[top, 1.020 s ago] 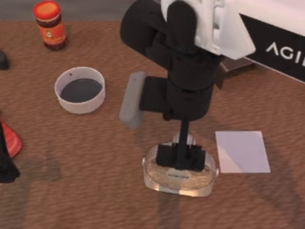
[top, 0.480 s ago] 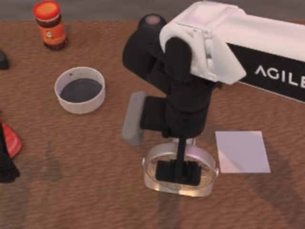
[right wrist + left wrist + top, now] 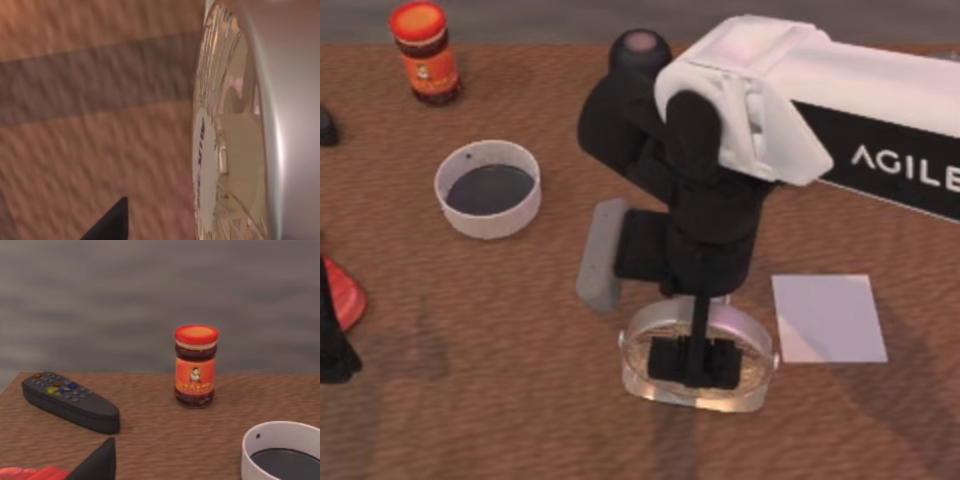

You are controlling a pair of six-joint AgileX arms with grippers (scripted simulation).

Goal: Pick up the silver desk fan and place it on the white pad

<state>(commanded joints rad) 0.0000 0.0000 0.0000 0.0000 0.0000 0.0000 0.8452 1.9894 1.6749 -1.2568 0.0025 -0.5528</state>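
The silver desk fan (image 3: 695, 397) stands near the table's front edge, its yellowish cage facing the front. My right gripper (image 3: 695, 362) hangs straight down onto its cage from the arm that comes in from the right. It is open, and its black fingers straddle the fan's middle. In the right wrist view the fan (image 3: 225, 140) fills one side, and one dark fingertip (image 3: 117, 220) stands apart from its face; the other finger is hidden. The white pad (image 3: 828, 317) lies flat just right of the fan, bare. My left gripper (image 3: 332, 340) is parked at the left edge, open.
A white bowl with a dark inside (image 3: 488, 188) sits left of centre. A red-lidded jar (image 3: 423, 50) stands at the back left. A grey oblong block (image 3: 600, 255) is part of the right arm. A dark remote (image 3: 70, 401) and a red object (image 3: 345, 290) are at the left edge.
The right gripper has come down and toward the table's front edge, over the fan's cage. In the last half second it barely moved. The left arm has stayed still.
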